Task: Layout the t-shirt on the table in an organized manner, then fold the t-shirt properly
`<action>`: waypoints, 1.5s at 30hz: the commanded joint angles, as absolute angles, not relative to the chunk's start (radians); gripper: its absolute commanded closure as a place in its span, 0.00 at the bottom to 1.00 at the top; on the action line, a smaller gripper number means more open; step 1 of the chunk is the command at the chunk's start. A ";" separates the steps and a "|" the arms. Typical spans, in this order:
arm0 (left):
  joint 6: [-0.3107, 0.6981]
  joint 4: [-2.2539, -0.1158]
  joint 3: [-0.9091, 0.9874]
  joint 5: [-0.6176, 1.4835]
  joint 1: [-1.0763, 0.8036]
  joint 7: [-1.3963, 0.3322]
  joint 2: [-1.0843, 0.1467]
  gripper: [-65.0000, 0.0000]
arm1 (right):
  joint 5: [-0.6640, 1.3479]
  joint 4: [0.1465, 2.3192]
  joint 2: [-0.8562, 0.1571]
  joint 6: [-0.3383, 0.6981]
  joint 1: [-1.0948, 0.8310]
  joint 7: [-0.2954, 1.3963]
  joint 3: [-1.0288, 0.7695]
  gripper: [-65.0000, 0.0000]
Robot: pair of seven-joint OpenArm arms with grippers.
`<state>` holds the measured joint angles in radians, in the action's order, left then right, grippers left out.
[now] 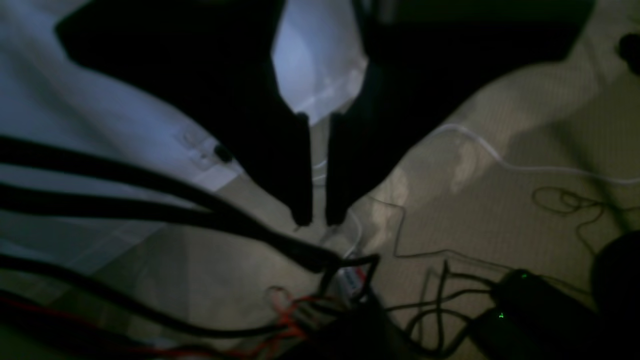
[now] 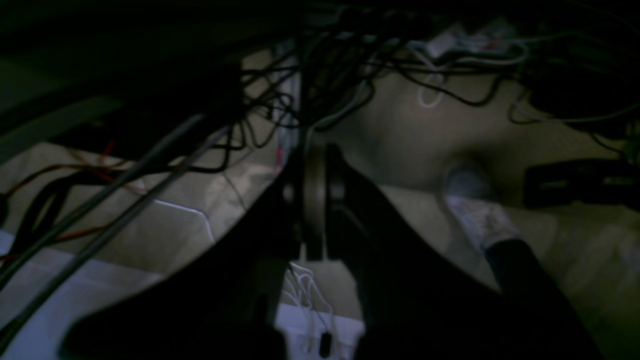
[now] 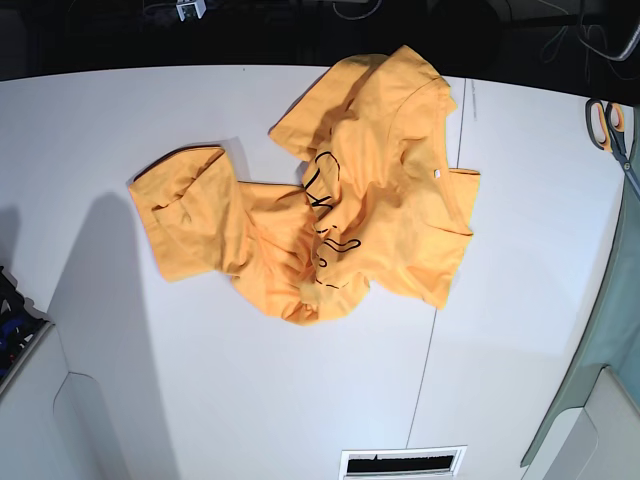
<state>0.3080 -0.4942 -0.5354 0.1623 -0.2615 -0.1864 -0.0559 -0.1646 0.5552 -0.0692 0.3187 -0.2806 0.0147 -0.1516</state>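
The base view looks straight down from high above onto the table [image 3: 150, 380], taking in the whole crumpled t-shirt [image 3: 330, 220]. Each wrist view sits close behind its own dark gripper, left [image 1: 314, 217] and right [image 2: 315, 190], and points past the table's edge toward a dim floor strewn with cables [image 1: 435, 295]. Only the pale table edge [image 1: 100, 125] is shared with the base view.

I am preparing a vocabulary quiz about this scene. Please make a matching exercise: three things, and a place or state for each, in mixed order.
Things:
1. t-shirt
2. scissors
3. dark seam line

Places or states:
A. runs across the white table
B. crumpled near the table's middle
C. at the right edge of the base view

Pairs: 1-B, 2-C, 3-A
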 commanded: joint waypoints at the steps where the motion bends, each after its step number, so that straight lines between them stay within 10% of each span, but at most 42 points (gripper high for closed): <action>1: 0.322 -0.522 -0.535 0.167 -0.280 -0.183 -0.060 0.91 | -0.153 0.572 -0.075 0.346 -0.297 0.007 -0.154 1.00; 10: 0.343 -0.743 -0.407 0.167 -0.389 -0.263 -0.086 0.91 | -0.084 0.709 -0.136 0.372 -0.408 0.007 -0.034 1.00; 23: 0.698 -1.055 -0.034 0.254 -0.590 -0.272 -0.087 0.90 | 0.100 1.130 -0.227 0.377 -0.638 0.008 0.038 1.00; 29: 0.698 -1.268 0.067 0.327 -0.685 -0.316 -0.109 0.61 | 0.175 1.420 -0.286 0.480 -0.760 0.049 0.038 1.00; 40: 0.698 -1.694 0.238 0.549 -0.782 -0.507 -0.170 0.60 | 0.374 1.864 -0.316 0.484 -0.817 0.195 -0.065 1.00; 45: 0.698 -1.786 0.239 0.611 -0.775 -0.517 -0.197 0.58 | 0.409 1.888 -0.316 0.472 -0.714 0.196 -0.112 0.78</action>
<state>0.6823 -1.7729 0.2367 0.5980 -0.7643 -0.5255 -0.1886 0.3965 1.8725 -0.3088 0.4656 -0.7074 0.2161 -0.1059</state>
